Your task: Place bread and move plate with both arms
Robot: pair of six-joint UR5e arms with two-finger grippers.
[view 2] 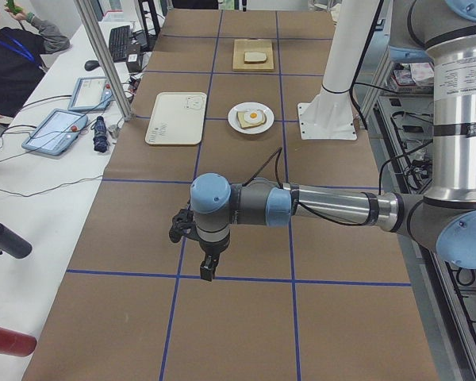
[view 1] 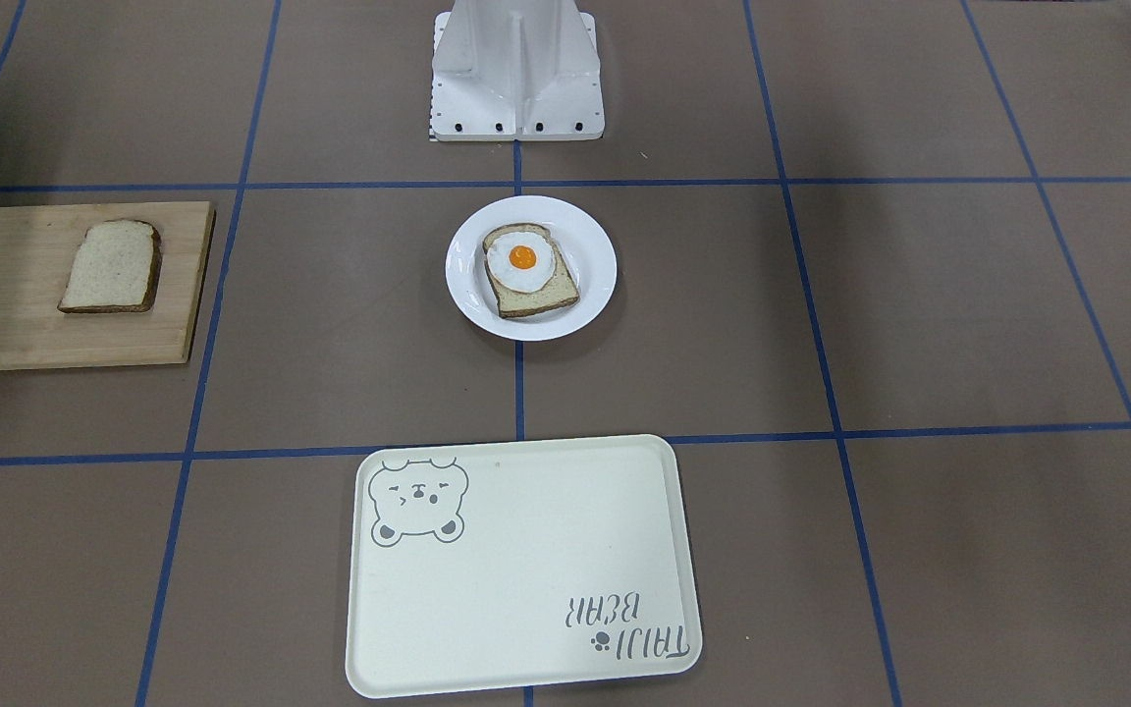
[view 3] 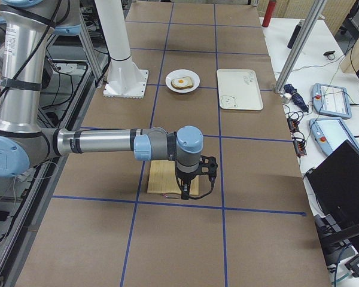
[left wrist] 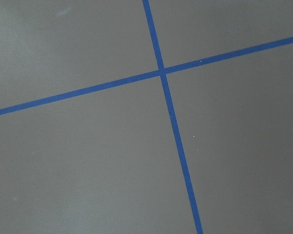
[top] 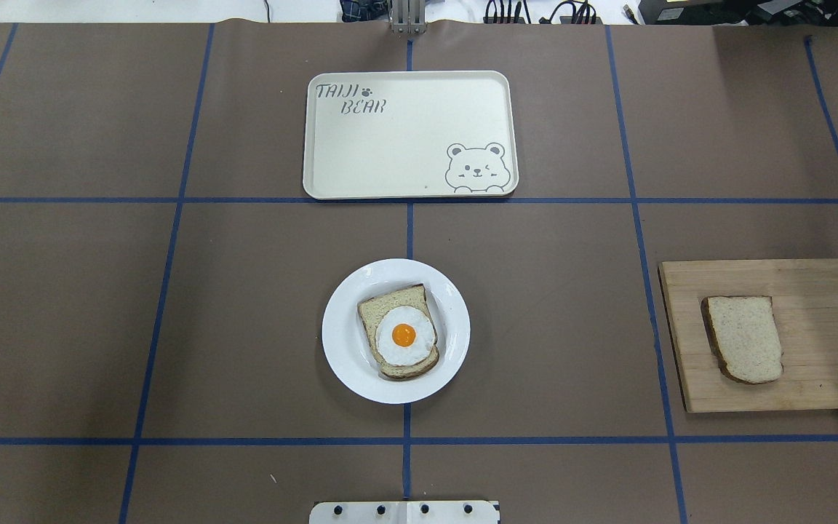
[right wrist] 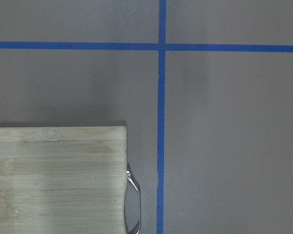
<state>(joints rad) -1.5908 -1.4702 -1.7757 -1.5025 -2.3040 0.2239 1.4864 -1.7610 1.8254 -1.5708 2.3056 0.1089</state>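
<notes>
We see the bread (top: 745,338) lying flat on the wooden board (top: 826,291). The right gripper (view 3: 185,192) hangs over that board's edge, while the left gripper (view 2: 209,270) is well apart from it. We cannot tell whether either gripper's fingers are apart. The plate (top: 346,364) sits mid-table, carrying egg toast (top: 401,340). Only the side views show the arms, and the right wrist view shows the board's metal handle (right wrist: 133,195) closely.

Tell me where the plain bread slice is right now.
The bread lies flat on the wooden cutting board at the overhead view's right edge, on the robot's right side, well apart from the plate at the table's centre.
</notes>
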